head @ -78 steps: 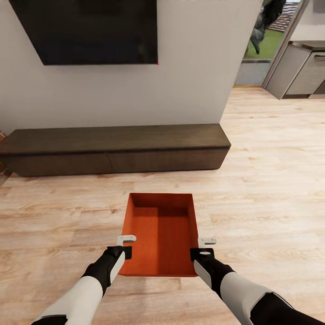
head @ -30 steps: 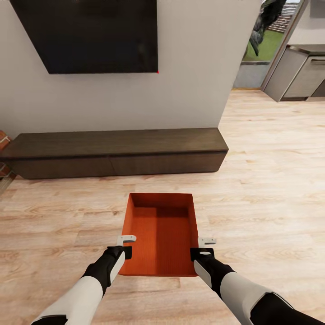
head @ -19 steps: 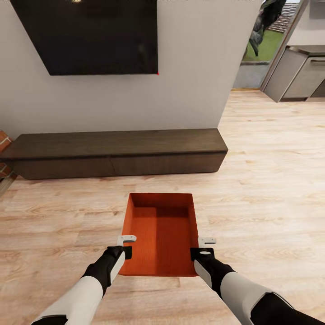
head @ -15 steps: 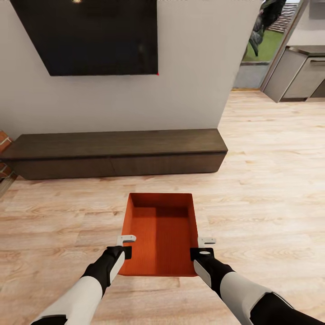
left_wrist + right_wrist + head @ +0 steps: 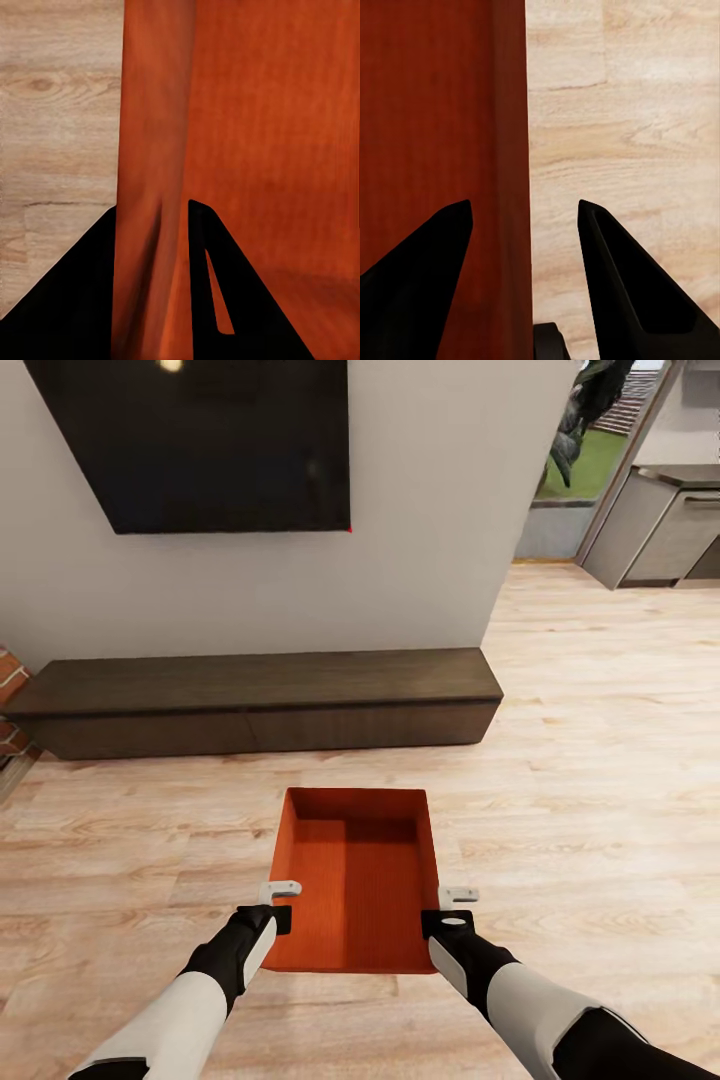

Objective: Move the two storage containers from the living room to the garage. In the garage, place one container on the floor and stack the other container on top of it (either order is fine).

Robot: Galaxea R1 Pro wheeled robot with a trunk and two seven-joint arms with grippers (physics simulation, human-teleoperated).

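Living room, light wood-plank floor (image 5: 600, 760): ahead of me a pale wall carries a black TV (image 5: 200, 440), and a low dark wood console (image 5: 260, 700) runs along its foot. A sliver of red brick (image 5: 8, 690) shows at the far left edge, and past the wall's right end a doorway opens onto greenery and grey cabinets (image 5: 660, 520).

I am holding one orange-red storage container (image 5: 355, 875) out in front of the trunk, above the planks, between both arms. Its long axis runs straight away from me toward the console, the short far end facing the wall and the near short end closest to my forearms. It sits level with its open top up, so I see the ribbed bottom and the shadowed far inner wall.

My left claw (image 5: 279, 903) grips the container's left long wall near the near corner; in the left wrist view the two dark fingers (image 5: 217, 300) straddle that wall, one inside the bin and one outside, clamped on it. My right claw (image 5: 455, 908) holds the right long wall the same way: in the right wrist view one finger (image 5: 412, 285) lies over the orange interior and the other over the floor, with the wall between them.
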